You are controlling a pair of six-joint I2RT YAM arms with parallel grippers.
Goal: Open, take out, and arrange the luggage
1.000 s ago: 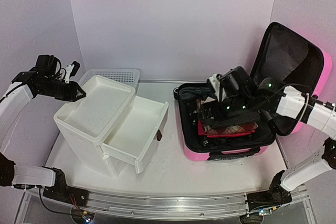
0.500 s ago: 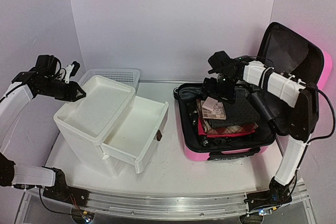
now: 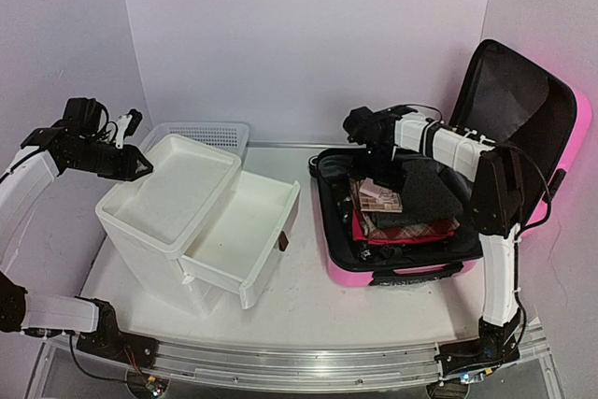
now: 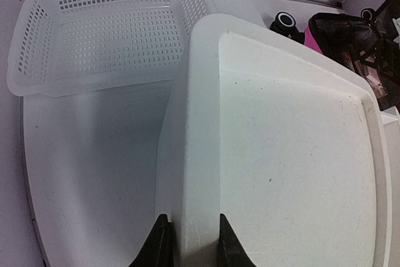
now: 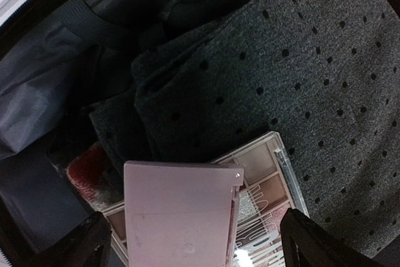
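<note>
The luggage [image 3: 404, 277], a pink hard-shell suitcase, lies open at the right with its black-lined lid [image 3: 512, 91] standing up. Inside are a grey dotted cloth [image 5: 300, 60], a red plaid cloth [image 3: 411, 229], an eyeshadow palette [image 5: 281, 173] and a flat pink case [image 5: 178, 211] lying on it. My right gripper [image 3: 372, 154] hangs open above the palette and pink case at the suitcase's back left, its fingertips [image 5: 94, 242] wide on either side and touching nothing. My left gripper [image 4: 187, 251] is shut on the back left rim of the white drawer unit [image 4: 281, 154].
The drawer unit's drawer [image 3: 238, 231] stands pulled out toward the suitcase. A white mesh basket [image 4: 100, 29] sits behind the unit against the back wall. A suitcase wheel [image 4: 284, 20] shows beyond the unit's top. Walls close in at the left, back and right.
My right arm has swung from lying over the suitcase to reaching in from the back, and the gripper has come down. The palette now lies uncovered on the clothes. The left arm is still.
</note>
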